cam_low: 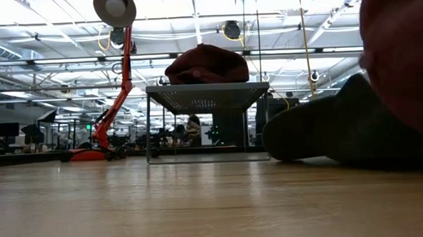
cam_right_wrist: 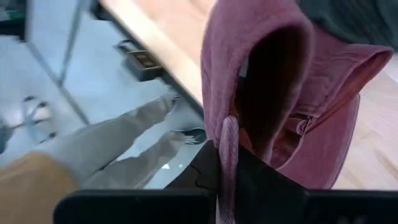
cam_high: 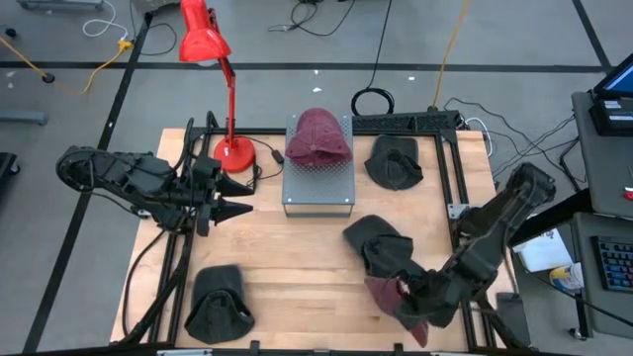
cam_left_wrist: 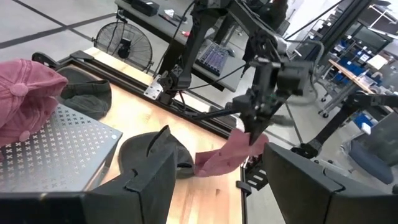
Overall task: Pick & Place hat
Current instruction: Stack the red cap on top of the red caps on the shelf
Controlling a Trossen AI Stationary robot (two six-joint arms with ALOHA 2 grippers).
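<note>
A maroon hat [cam_high: 391,295] hangs near the table's front right, with my right gripper [cam_high: 420,302] shut on it. In the low view this hat [cam_low: 401,46] fills the upper right, above a dark hat [cam_low: 341,134]. A second maroon hat [cam_high: 318,138] rests crown up on a grey perforated stand [cam_high: 318,188] at the back middle. My left gripper [cam_high: 237,203] waits open, raised over the table's left side and pointing toward the stand, with nothing between its fingers. My right gripper pinches a narrow edge of the maroon hat's rim [cam_right_wrist: 227,140] between its two fingers [cam_right_wrist: 205,174], slanting down from the table's right. The hat hangs slack below the fingers [cam_left_wrist: 227,155], its hollow side open toward the wrist camera, lifted off the table top.
Dark hats lie at the back right [cam_high: 394,163], the middle right [cam_high: 376,242] and the front left [cam_high: 218,297]. A red desk lamp [cam_high: 223,99] stands at the back left. Black rails [cam_high: 455,168] frame the table. Bare wood lies in the middle front.
</note>
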